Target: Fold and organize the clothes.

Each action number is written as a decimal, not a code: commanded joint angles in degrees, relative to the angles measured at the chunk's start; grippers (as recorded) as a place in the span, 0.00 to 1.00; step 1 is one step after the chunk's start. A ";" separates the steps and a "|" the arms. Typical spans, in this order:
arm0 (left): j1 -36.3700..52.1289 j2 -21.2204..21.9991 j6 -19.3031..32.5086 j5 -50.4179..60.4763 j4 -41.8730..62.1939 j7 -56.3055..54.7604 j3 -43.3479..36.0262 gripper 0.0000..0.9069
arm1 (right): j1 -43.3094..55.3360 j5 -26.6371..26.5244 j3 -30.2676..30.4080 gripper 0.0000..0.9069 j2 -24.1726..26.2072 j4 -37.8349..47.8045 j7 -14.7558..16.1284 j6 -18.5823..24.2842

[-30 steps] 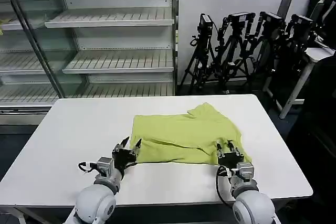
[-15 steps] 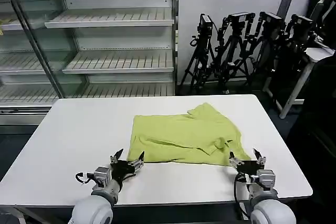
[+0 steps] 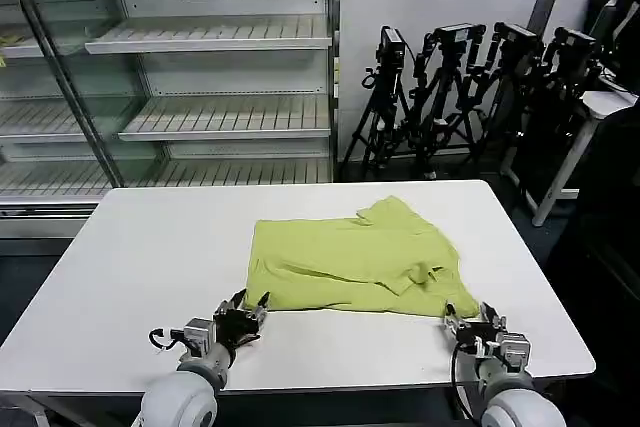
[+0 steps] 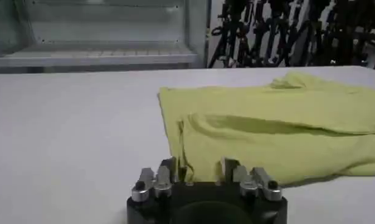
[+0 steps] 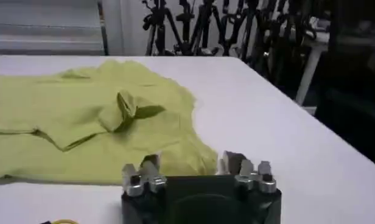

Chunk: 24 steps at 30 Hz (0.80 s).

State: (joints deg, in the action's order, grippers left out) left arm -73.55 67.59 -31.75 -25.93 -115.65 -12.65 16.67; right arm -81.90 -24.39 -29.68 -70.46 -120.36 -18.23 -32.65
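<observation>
Lying partly folded on the white table [image 3: 130, 257], the lime yellow-green T-shirt [image 3: 350, 262] sits a little right of the table's middle, its near hem running roughly parallel to the near table edge and a rumpled sleeve bunched up near its right end. No print, label or writing can be read on the cloth; the side facing up is plain. The left gripper [image 3: 248, 304] hovers low over the table just at the shirt's near left corner, its fingers spread apart and holding nothing; in the left wrist view the same gripper [image 4: 203, 170] points at the hem with the cloth [image 4: 279, 134] just beyond its tips. The right gripper [image 3: 471, 316] sits near the table's front edge, just beside the shirt's near right corner, fingers likewise spread and empty; the right wrist view shows this gripper [image 5: 190, 164] with the shirt's corner [image 5: 90, 115] between and just past its tips. Compared with a second ago, both grippers have drawn back toward the robot from the hem, the right one also shifting outward to the right, and the shirt's near edge now lies flat on the table. Behind the table stand empty white shelves [image 3: 210, 77] and a row of black camera tripods [image 3: 470, 87].
</observation>
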 commanded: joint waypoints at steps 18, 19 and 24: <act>-7.81 0.12 0.22 1.35 -8.09 -0.23 1.64 0.06 | -7.19 -1.34 -2.42 0.00 1.32 -6.88 0.97 -0.42; -8.80 0.26 0.35 1.98 -9.69 -0.22 1.79 0.06 | -7.95 -0.94 -2.60 0.00 1.34 -7.77 1.31 -0.42; -16.90 1.32 0.54 3.90 -15.56 -0.73 3.24 0.06 | -14.05 2.58 -4.29 0.00 1.55 -11.92 2.95 0.11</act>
State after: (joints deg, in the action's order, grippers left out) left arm -82.53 68.63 -31.34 -23.66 -124.68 -13.14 19.21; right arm -91.73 -22.82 -33.50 -68.64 -128.95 -15.72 -32.75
